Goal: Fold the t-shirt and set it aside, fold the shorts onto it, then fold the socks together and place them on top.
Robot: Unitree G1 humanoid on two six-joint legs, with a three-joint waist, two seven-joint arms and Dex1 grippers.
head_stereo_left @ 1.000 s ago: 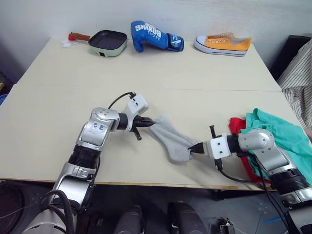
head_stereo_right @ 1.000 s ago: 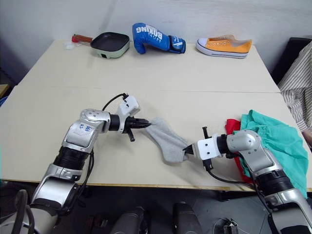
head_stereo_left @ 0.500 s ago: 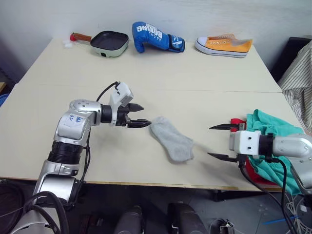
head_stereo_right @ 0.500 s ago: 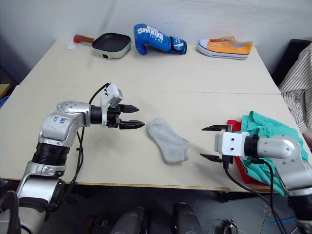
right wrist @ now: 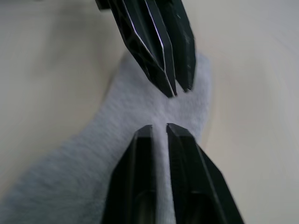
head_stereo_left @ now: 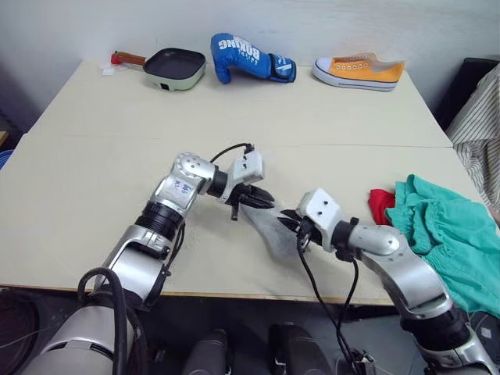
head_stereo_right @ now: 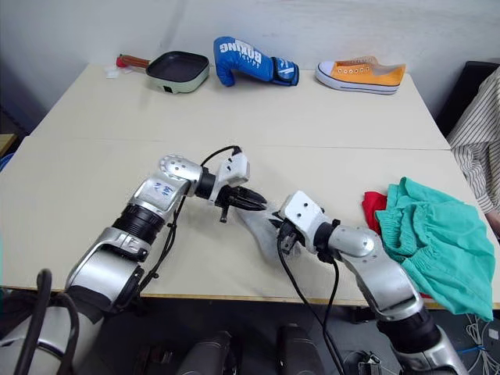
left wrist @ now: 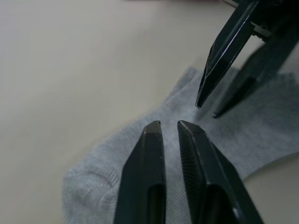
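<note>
Left wrist view, both pincers (left wrist: pixel 169 125) (right wrist: pixel 159 127) nearly closed over grey socks (left wrist: pixel 140 158), t-shirt (head_stereo_left: pixel 380 205) mostly hidden under shorts (head_stereo_left: pixel 441 238)

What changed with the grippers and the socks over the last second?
Both grippers let go of the socks and pulled apart, then came back: the left gripper and right gripper now meet over them, fingers nearly closed. The shorts, t-shirt and far-edge items stayed put.
</note>
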